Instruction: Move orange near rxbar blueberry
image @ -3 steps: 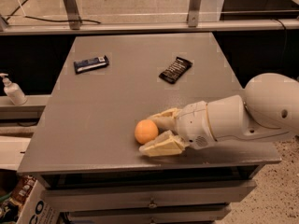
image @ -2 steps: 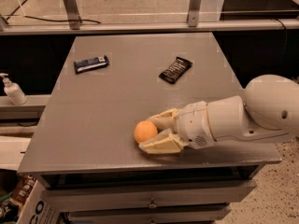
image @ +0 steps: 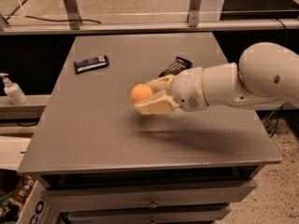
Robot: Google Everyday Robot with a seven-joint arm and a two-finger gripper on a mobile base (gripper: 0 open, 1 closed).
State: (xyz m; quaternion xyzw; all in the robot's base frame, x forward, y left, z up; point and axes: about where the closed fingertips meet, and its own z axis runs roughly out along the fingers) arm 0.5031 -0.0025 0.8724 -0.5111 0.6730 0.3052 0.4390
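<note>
The orange (image: pixel 140 93) is a small round fruit held between my gripper's cream fingers (image: pixel 154 107), lifted above the middle of the grey table (image: pixel 93 139). My gripper (image: pixel 145 96) is shut on it, reaching in from the right on a white arm. The rxbar blueberry (image: pixel 91 64), a dark blue wrapped bar with white lettering, lies flat at the table's back left, well apart from the orange.
A black-wrapped bar (image: pixel 176 66) lies at the back, partly hidden behind my gripper. A white pump bottle (image: pixel 13 91) stands on a ledge left of the table. Drawers sit under the tabletop; a cardboard box (image: pixel 32 209) is on the floor at lower left.
My gripper has lifted the orange off the front of the table and carried it up and toward the table's middle. The two bars have not moved.
</note>
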